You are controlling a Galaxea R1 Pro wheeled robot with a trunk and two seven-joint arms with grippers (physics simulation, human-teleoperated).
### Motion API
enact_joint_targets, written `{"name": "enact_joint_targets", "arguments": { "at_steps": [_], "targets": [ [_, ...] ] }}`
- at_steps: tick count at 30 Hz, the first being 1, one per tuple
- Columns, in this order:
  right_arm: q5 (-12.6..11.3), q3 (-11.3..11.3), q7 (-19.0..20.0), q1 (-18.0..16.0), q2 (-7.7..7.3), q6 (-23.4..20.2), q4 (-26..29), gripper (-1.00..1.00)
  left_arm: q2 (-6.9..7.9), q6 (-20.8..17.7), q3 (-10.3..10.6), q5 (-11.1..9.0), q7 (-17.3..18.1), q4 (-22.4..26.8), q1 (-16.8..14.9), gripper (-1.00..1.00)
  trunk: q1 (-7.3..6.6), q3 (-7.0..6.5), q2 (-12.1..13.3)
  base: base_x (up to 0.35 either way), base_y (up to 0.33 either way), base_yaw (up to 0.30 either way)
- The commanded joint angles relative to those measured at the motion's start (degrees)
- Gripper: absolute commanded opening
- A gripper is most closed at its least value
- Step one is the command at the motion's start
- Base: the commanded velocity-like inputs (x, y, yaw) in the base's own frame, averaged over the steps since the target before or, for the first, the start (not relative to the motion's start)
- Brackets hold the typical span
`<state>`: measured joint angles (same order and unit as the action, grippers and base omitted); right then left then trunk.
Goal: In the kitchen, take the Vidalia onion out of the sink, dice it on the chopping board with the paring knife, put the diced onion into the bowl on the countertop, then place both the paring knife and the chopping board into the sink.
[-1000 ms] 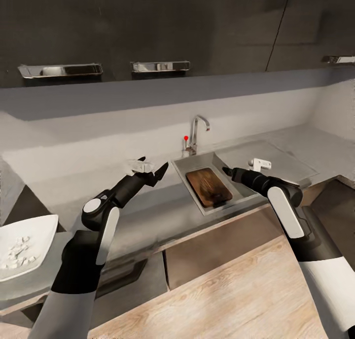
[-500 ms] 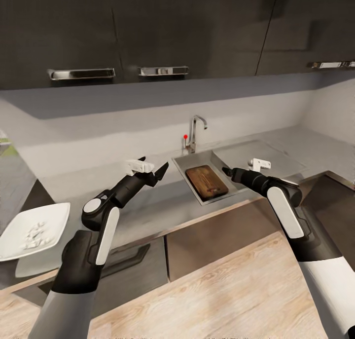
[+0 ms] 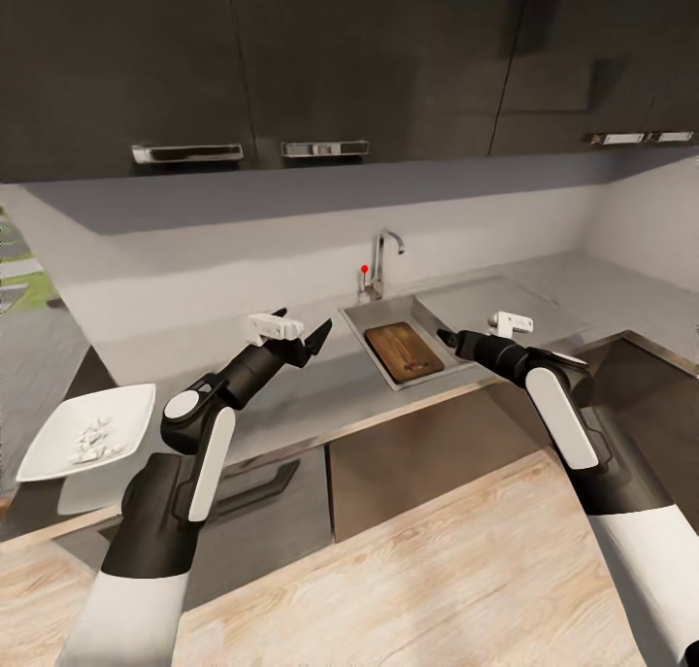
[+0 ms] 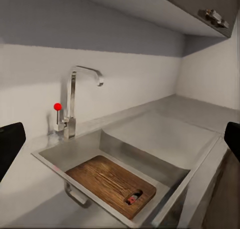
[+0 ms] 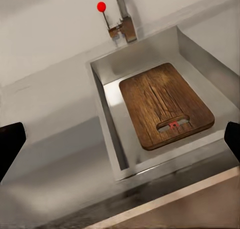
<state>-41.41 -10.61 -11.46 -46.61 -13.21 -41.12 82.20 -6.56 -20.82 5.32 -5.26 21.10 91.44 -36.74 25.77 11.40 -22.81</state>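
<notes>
The chopping board [image 3: 404,349] lies flat inside the sink [image 3: 354,319], under the chrome faucet [image 3: 386,259] with its red knob [image 3: 365,269]. Through the board's handle slot a small reddish part [image 5: 173,125] shows; I cannot tell whether it is the paring knife. The white bowl [image 3: 136,424] sits at the far left of the countertop [image 3: 320,385] with diced onion pieces [image 3: 94,441] in it. My left gripper [image 3: 303,319] hovers open above the counter left of the sink. My right gripper [image 3: 449,337] hangs open just right of the sink. Both hold nothing.
Dark upper cabinets [image 3: 291,55] with metal handles hang above the grey backsplash. Dark cabinet fronts [image 3: 408,453] stand under the counter, and pale wooden floor [image 3: 417,570] lies between me and them. The counter turns a corner at the right [image 3: 621,308].
The whole view has shifted: the counter, sink and bowl look smaller and farther off, and more floor shows. Both arms hold the same open pose. The board stays in the sink.
</notes>
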Motion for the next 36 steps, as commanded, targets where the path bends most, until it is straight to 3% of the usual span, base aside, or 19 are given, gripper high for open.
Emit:
{"name": "enact_joint_targets", "arguments": {
  "at_steps": [1,8,13,18,20,21,22,26,30,31,33,36],
  "targets": [
    [-0.61,-0.11,-0.58,-0.06,-0.07,-0.10,0.07,1.00,-0.03,-0.54,-0.05,-0.54,0.08,0.05,-0.06,1.00,0.02,0.03,-0.11,-0.191,0.000,0.000],
    [-0.61,-0.15,-0.58,0.00,-0.07,-0.13,0.07,1.00,-0.03,-0.57,0.16,-0.54,0.00,0.05,-0.05,1.00,0.02,-0.63,-0.11,-0.056,0.000,0.000],
    [-0.66,-0.39,-0.58,1.51,-0.08,-0.18,0.39,1.00,-0.03,-0.76,3.47,-0.54,-0.17,0.05,0.43,1.00,0.02,-1.10,-0.11,-0.002,0.000,0.000],
    [-0.67,-0.43,-0.58,7.76,-0.33,0.05,1.17,1.00,-0.28,-0.76,8.35,-0.54,-1.99,0.05,4.32,1.00,0.02,-1.57,-0.11,0.000,0.000,0.000],
    [-0.67,-0.40,-0.58,10.74,-2.04,0.42,1.24,1.00,-0.29,-0.79,9.10,-0.54,-4.54,0.05,7.43,1.00,0.02,-1.76,-0.11,0.000,0.000,0.000],
    [-0.68,-0.39,-0.55,12.86,-4.25,1.20,1.29,1.00,-0.29,-0.80,9.42,-0.54,-6.49,0.05,9.60,1.00,0.02,-1.85,-0.11,0.000,0.000,0.000],
    [-0.68,-0.38,-0.53,14.18,-5.42,2.27,1.29,1.00,-0.29,-0.80,9.62,-0.54,-7.38,0.05,10.85,1.00,0.02,-1.95,-0.11,0.000,0.000,0.000],
    [-0.56,-0.32,0.27,19.44,-7.40,5.67,1.30,1.00,0.06,-0.87,10.33,-0.54,-8.71,0.05,16.27,1.00,0.02,-2.32,-0.11,0.000,0.000,0.000],
    [-0.26,-0.27,0.50,23.88,-7.92,6.37,1.14,1.00,2.13,-0.80,10.34,-0.54,-8.92,0.00,21.09,1.00,0.02,-2.70,-0.11,0.000,0.000,0.000],
    [-0.17,-0.23,0.53,25.58,-7.99,6.47,1.03,1.00,3.93,-0.73,10.33,-0.59,-8.95,-0.05,22.78,1.00,0.02,-2.79,-0.11,0.000,0.000,0.000],
    [-0.12,-0.22,0.54,27.28,-8.02,6.53,0.57,1.00,5.87,-0.62,10.30,-0.64,-8.96,-0.10,24.74,1.00,0.02,-2.98,-0.11,0.000,0.000,0.000],
    [-0.09,-0.21,0.63,29.85,-8.05,6.75,-1.58,1.00,7.91,-0.49,10.21,-0.72,-8.97,-0.29,27.79,1.00,0.02,-3.26,-0.11,0.000,0.000,0.000]
  ]
}}
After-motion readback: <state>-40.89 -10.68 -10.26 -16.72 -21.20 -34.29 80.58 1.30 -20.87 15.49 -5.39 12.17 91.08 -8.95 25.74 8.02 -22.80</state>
